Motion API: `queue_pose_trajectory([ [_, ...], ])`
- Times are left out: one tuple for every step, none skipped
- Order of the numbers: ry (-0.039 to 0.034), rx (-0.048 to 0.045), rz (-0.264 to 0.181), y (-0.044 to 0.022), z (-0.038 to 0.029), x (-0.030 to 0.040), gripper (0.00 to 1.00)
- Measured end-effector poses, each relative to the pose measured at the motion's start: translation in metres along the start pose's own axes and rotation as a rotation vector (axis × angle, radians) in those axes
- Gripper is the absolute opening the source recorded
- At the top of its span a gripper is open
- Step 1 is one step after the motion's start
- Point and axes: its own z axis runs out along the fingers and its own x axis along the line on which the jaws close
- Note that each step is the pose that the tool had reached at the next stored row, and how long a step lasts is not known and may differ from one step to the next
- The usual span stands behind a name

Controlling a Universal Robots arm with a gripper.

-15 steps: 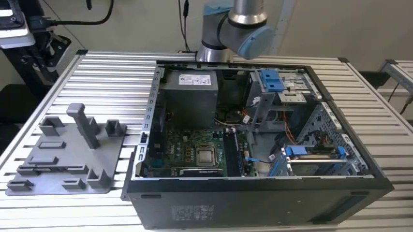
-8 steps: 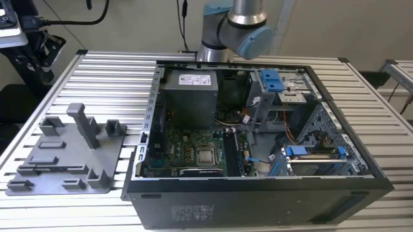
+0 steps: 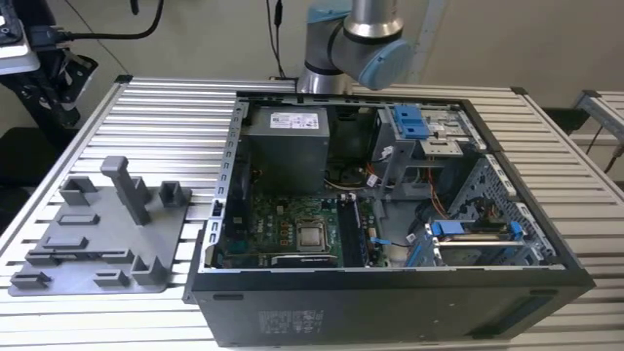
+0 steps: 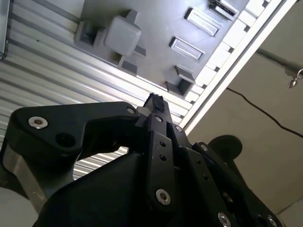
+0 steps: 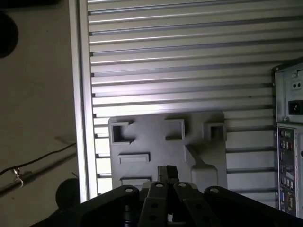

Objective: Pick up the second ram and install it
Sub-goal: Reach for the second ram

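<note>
In both wrist views my gripper (image 4: pixel 154 100) (image 5: pixel 166 170) hangs high above the grey plastic tray (image 4: pixel 156 23) (image 5: pixel 156 142). Its black fingertips are pressed together with nothing between them. The tray (image 3: pixel 98 245) lies on the slatted table at the exterior view's left, and two of its blocks hold a thin dark stick. In the open computer case (image 3: pixel 390 300), long dark strips stand in the memory slots (image 3: pixel 357 228) beside the processor. I cannot tell whether one of them is the second ram.
The arm's base and elbow (image 3: pixel 356 44) rise behind the case. Blue drive-cage clips (image 3: pixel 411 121) and a power supply (image 3: pixel 285 142) sit inside it. The case's rear panel (image 5: pixel 289 142) borders the tray's side. The table edge (image 5: pixel 80 94) drops to the floor.
</note>
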Motion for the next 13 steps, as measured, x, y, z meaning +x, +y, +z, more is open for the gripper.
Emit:
queue_pose_trajectory([
  [0.0001, -0.0001, 0.0, -0.0029, 0.0004, -0.0001, 0.11],
  [0.0001, -0.0002, 0.0, -0.0061, 0.0008, -0.0002, 0.11],
  [0.0002, -0.0004, 0.0, -0.0095, 0.001, -0.0004, 0.11],
  [0.0001, -0.0007, 0.0, -0.0134, 0.0012, -0.0006, 0.11],
  [0.0001, -0.0008, 0.0, -0.0174, 0.0014, -0.0009, 0.11],
  [0.0001, -0.001, 0.0, -0.0219, 0.0016, -0.0012, 0.11],
  [0.0001, -0.0012, 0.0, -0.0259, 0.0017, -0.0015, 0.11],
  [0.0002, -0.0014, 0.0, -0.03, 0.0018, -0.0017, 0.11],
  [0.0001, -0.0016, 0.0, -0.0338, 0.002, -0.002, 0.11],
  [0.0002, -0.0016, 0.0, -0.0374, 0.002, -0.0022, 0.11],
  [0.0002, -0.0017, 0.0, -0.0413, 0.0021, -0.0025, 0.11],
  [0.0001, -0.0019, 0.0, -0.0451, 0.0023, -0.0028, 0.11],
  [0.0001, -0.002, 0.0, -0.0489, 0.0024, -0.0031, 0.11],
])
